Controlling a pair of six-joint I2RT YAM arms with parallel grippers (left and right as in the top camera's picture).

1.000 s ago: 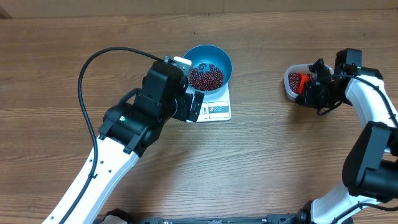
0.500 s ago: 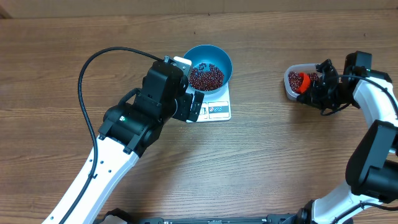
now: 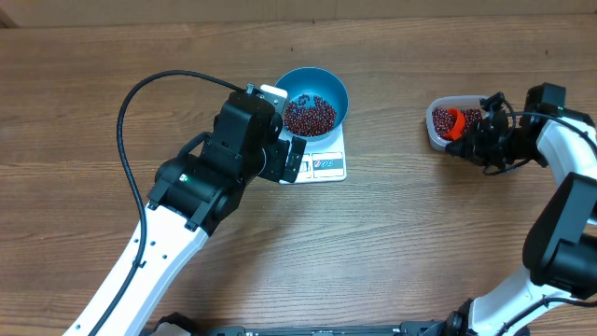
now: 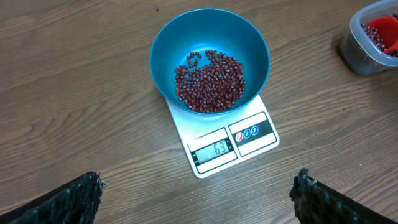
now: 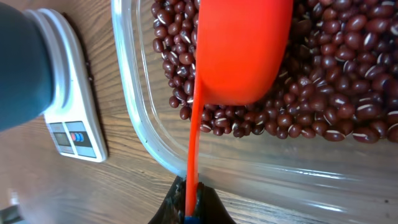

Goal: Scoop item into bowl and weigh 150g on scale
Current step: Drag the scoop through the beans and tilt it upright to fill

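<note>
the scale point(image 4: 231, 147) display point(image 4: 214, 150) reads 63.

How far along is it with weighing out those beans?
Partly done: the blue bowl sits on the scale with some beans in it, and the display seems to read 63. In hand: the right gripper holds the orange scoop in the clear tub of beans. Left: more scoops until the target.

beans point(image 4: 209, 81) lie in the bowl point(image 4: 168, 56), which sits on the rear of the scale point(image 4: 249, 146), display point(image 4: 214, 150) in front, mid-table point(image 3: 420, 243); well to its right, a plastic tub point(image 3: 435, 138) holds more beans and a scoop point(image 5: 242, 50).
</note>
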